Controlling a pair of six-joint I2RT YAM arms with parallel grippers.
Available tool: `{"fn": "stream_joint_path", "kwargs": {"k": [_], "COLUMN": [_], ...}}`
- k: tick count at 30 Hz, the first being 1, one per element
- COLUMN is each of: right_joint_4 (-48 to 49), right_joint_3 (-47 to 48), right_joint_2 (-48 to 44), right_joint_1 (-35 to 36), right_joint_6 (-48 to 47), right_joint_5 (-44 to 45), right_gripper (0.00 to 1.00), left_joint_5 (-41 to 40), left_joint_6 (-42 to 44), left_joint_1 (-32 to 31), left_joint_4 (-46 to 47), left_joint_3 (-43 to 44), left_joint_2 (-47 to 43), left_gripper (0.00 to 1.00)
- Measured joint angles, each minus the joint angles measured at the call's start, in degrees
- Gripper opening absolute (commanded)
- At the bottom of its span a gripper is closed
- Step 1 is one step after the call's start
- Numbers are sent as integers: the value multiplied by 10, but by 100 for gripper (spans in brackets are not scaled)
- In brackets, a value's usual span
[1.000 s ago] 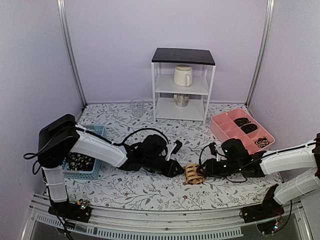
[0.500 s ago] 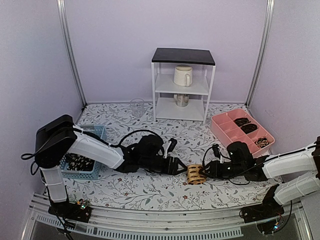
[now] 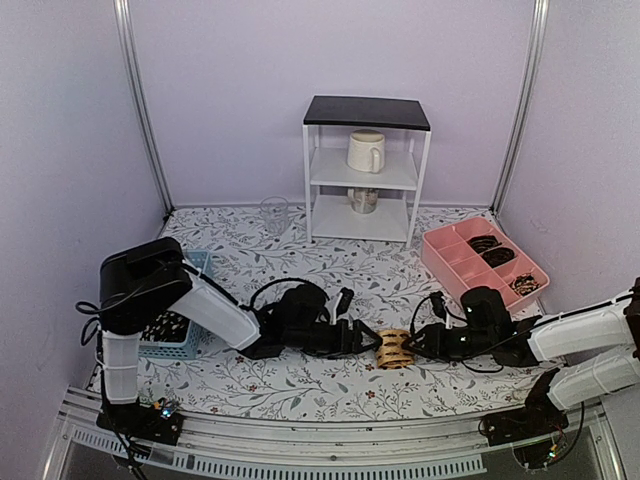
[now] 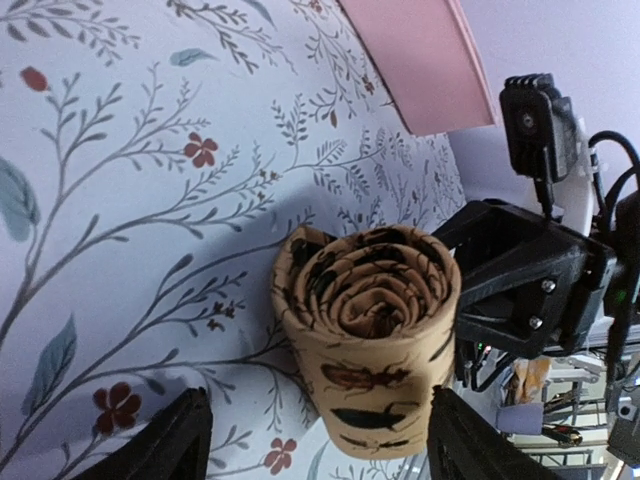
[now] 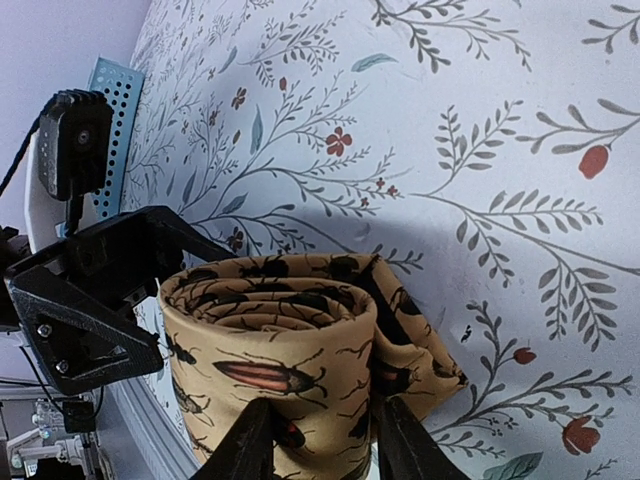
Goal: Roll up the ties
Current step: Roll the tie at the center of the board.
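Note:
A tan-orange tie (image 3: pixel 392 350) with dark insect figures stands rolled into a tight coil on the floral table (image 3: pixel 300 385). My right gripper (image 3: pixel 412 346) is shut on the coil's right side; in the right wrist view its fingers (image 5: pixel 247 447) press the rolled tie (image 5: pixel 280 340) between them. My left gripper (image 3: pixel 366 338) is open just left of the coil. In the left wrist view its fingertips (image 4: pixel 170 440) stand wide on either side of the tie (image 4: pixel 365 330) without touching it. Dark ties (image 3: pixel 160 325) lie in the blue basket.
A blue mesh basket (image 3: pixel 192 262) sits at the left. At the right is a pink divided tray (image 3: pixel 452 262) holding dark rolls (image 3: pixel 497 256). A white shelf (image 3: pixel 365 170) with a mug (image 3: pixel 365 151) stands at the back, beside a clear glass (image 3: pixel 274 213).
My left gripper has opened and let go of the rolled tie, and its arm has dropped lower. The right gripper has kept its hold, and the roll has hardly moved.

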Motion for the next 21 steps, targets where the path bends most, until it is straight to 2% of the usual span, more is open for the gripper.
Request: {"fn": "stream_joint_path", "kwargs": {"k": [12,21], "right_joint_4": [12,41], "right_joint_3": [-9,-31], "right_joint_2": [0,0], "right_joint_1": [-16,-19], "right_joint_6": [5,25], "right_joint_5": [-21,-24], "right_gripper": [36,36], "left_joint_5": [13,5], "left_joint_6": [-54,-111], "left_joint_1": [-3,-19], "left_joint_4": [72,80], "left_joint_3": [38,79], "left_joint_2": [55,85], "left_gripper": [77,75]}}
